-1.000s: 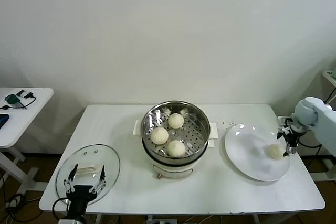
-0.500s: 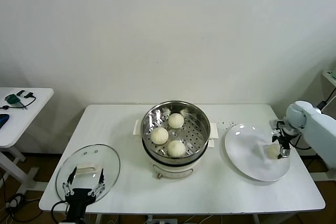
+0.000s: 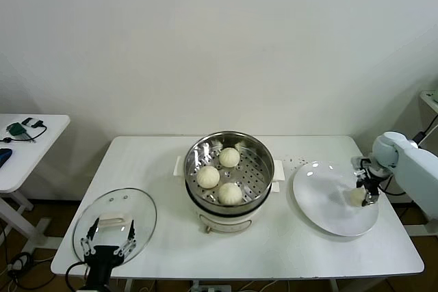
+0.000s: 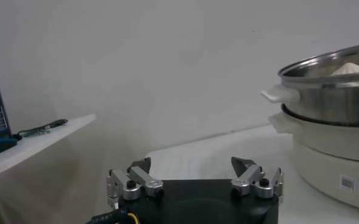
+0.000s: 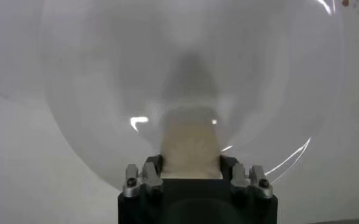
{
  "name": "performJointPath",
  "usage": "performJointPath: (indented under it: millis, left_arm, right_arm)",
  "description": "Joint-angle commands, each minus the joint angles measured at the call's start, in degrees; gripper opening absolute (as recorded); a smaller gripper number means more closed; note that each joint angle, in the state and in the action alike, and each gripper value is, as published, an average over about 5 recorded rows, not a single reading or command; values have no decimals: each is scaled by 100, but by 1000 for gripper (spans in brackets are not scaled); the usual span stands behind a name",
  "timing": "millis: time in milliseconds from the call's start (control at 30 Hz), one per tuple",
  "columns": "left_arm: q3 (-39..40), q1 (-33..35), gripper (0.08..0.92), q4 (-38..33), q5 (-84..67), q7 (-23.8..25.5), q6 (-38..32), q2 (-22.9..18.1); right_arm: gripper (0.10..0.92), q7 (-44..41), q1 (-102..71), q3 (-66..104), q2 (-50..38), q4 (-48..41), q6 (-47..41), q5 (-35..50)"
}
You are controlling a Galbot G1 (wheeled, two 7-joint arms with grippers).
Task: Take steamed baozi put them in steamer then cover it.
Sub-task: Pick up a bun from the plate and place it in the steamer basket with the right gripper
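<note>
While three steamed baozi (image 3: 219,175) already sit on the perforated tray of the steamer (image 3: 229,172) at the middle of the desk (image 3: 164,162), the fourth bun (image 3: 357,196) lies on the white plate (image 3: 321,200) near the desk's right edge; my right end effector (image 3: 365,184) is down over it, and in the right wrist view the bun (image 5: 190,146) fills the gap between the fingers (image 5: 138,179), so I judge it still closing on the bun, though actual contact is not plain; the steamer lies toward the desk's middle from this end effector, leftward, and the right arm is by far the nearer one; I expect a lift and a carry over the rim to the free patch of tray; my left end effector (image 3: 108,243) hangs released above the glass lid (image 3: 116,220) at the desk's front-left corner, idle.
</note>
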Motion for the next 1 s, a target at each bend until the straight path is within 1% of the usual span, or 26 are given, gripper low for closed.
performJointPath:
  millis: [33, 133, 267, 400, 567, 700, 900, 1000]
  left_arm:
    - [2, -7, 823, -8, -8, 1, 0, 29]
    - [22, -55, 823, 11, -22, -1, 12, 47]
    - [126, -106, 823, 3, -9, 0, 28, 52]
    - [243, -127, 823, -8, 13, 6, 19, 62]
    - [365, -121, 823, 3, 9, 9, -29, 84]
    - [437, -85, 823, -48, 7, 8, -57, 113]
    - [487, 15, 823, -99, -13, 6, -116, 233]
    - [517, 28, 823, -91, -36, 8, -128, 285]
  right_arm:
    - [618, 39, 389, -453, -123, 199, -184, 698]
    - [619, 46, 882, -932, -272, 450, -353, 1369]
    - [619, 79, 2081, -1916, -382, 842, -653, 2437]
    - [619, 184, 3202, -3053, -235, 1229, -953, 3527]
    - [619, 390, 4499, -4159, 368, 1588, -1234, 4752]
    - [621, 650, 5043, -4624, 837, 1955, -1471, 5735]
    - [625, 1007, 5475, -5227, 1352, 2334, -1702, 6744]
    - [627, 1203, 5584, -5527, 1683, 2506, -1789, 7068]
